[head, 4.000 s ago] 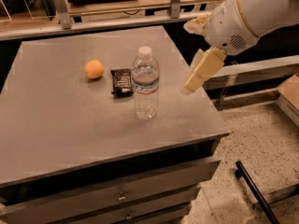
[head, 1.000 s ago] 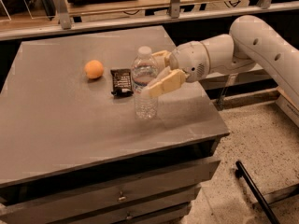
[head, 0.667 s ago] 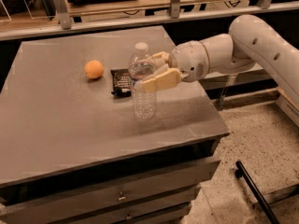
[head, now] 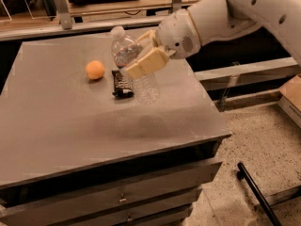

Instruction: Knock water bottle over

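Change: the clear ribbed plastic water bottle with white cap (head: 146, 86) stood upright a second ago and is now tipped, cap leaning left and back, base just off the grey table (head: 94, 140) right of centre. The cream two-finger gripper (head: 136, 54) holds it at mid-body, jaws closed on the bottle's sides. The tilting is under way, not finished (bottle isn't lying flat yet). In the fall path: a dark snack bar wrapper (head: 121, 84) just beside the base and a small orange ball (head: 95, 70) further left, which could get nudged.
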Available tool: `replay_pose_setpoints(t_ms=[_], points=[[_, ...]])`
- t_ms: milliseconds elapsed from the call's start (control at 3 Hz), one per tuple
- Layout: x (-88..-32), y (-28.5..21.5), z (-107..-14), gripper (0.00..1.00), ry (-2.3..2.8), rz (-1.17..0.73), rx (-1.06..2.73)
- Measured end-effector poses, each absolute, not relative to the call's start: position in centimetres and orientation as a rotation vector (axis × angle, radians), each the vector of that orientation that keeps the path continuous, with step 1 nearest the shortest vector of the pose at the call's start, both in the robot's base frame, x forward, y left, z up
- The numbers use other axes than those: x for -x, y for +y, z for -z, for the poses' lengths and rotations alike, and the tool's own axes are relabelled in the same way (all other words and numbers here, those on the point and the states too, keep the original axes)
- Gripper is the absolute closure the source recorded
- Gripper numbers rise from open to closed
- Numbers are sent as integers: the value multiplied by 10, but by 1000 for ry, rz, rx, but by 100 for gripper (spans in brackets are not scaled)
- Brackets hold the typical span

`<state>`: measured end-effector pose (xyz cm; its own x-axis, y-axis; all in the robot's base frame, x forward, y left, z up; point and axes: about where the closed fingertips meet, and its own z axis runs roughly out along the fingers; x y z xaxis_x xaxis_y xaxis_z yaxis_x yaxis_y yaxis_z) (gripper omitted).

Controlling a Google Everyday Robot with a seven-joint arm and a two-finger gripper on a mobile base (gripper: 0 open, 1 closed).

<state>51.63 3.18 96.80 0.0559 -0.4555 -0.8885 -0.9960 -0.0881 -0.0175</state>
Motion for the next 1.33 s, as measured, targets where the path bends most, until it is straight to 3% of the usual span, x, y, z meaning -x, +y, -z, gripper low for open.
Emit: replay_pose_setpoints(t_ms=[667, 1333], points=[[-500, 43, -988, 100, 1805, -517, 2016], [-499, 63, -986, 100, 1756, -436, 1990]])
